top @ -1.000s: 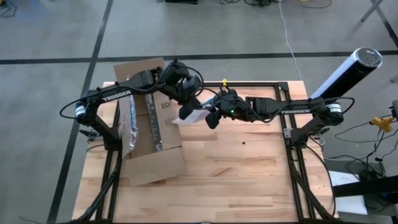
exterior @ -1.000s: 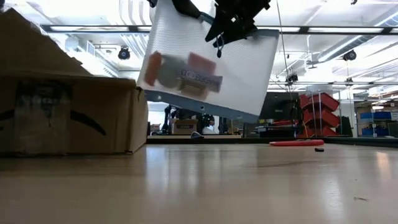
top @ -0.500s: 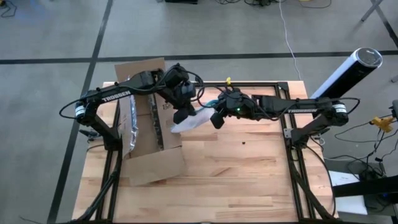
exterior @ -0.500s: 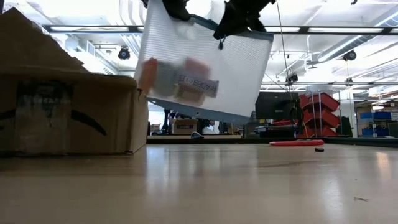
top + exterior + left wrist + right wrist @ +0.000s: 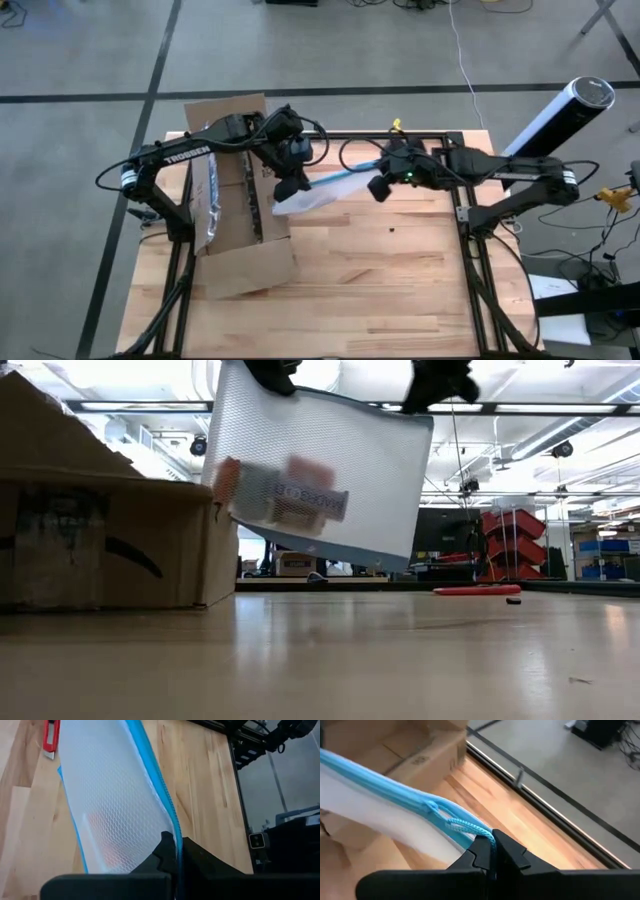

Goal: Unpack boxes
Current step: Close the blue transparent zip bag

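A clear mesh pouch with a blue zipper edge hangs above the table between my two grippers, with coloured items showing inside it. My left gripper is shut on its end nearest the box. My right gripper is shut on the blue pull cord at the other end. The brown cardboard box stands open on the table's left side, its flaps spread, with its bottom on the wood. My left gripper pinches the pouch's blue zipper edge at one end between its two fingers, coming from above. The pouch hangs below the fingers, clear of the table. My right gripper pinches the blue pull cord of the zipper between its two fingertips. The cord curves back to the zipper slider. The top edge is drawn straight between the two grippers.
A small red tool lies on the table toward the far right, with a small dark bit beside it. The black frame rail runs along the far edge. Bare wood lies right of and nearer than the box.
My right gripper has moved toward the table's right edge, still shut on the pull cord. The pouch's top edge has been drawn out longer and straight between the grippers. My left gripper has shifted slightly toward the box, and the pouch has stayed clear of the table.
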Available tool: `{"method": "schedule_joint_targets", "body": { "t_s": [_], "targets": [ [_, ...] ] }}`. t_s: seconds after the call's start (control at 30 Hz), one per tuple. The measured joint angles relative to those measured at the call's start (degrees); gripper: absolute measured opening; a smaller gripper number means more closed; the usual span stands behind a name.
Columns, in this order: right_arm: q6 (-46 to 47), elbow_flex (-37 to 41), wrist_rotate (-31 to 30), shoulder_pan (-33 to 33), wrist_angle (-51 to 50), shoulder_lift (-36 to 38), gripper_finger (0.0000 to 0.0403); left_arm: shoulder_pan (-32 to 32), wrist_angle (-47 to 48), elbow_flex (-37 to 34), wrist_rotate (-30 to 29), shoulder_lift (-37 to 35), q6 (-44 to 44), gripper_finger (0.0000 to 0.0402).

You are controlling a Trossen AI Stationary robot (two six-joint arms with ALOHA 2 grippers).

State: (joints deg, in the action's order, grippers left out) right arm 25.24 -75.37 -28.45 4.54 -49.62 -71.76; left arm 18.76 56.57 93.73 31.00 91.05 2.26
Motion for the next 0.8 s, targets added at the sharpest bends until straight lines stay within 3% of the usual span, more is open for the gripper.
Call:
{"method": "schedule_joint_targets", "body": {
  "t_s": [0.33, 0.63, 0.8],
  "targets": [
    [6.39, 0.00, -4.28, 0.07, -16.05, 7.18, 0.0000, 0.01, 1.19, -0.02, 0.20, -0.02, 0.72, 0.0000],
    [7.20, 0.00, -6.75, 0.02, -17.88, 10.21, 0.0000, 0.00, -4.76, -0.09, -0.24, -0.02, -2.14, 0.0003],
    [7.29, 0.00, -7.93, 0.07, -19.82, 10.31, 0.0000, 0.00, -6.93, 0.05, 0.10, -0.02, -2.38, 0.0058]
  ]
}}
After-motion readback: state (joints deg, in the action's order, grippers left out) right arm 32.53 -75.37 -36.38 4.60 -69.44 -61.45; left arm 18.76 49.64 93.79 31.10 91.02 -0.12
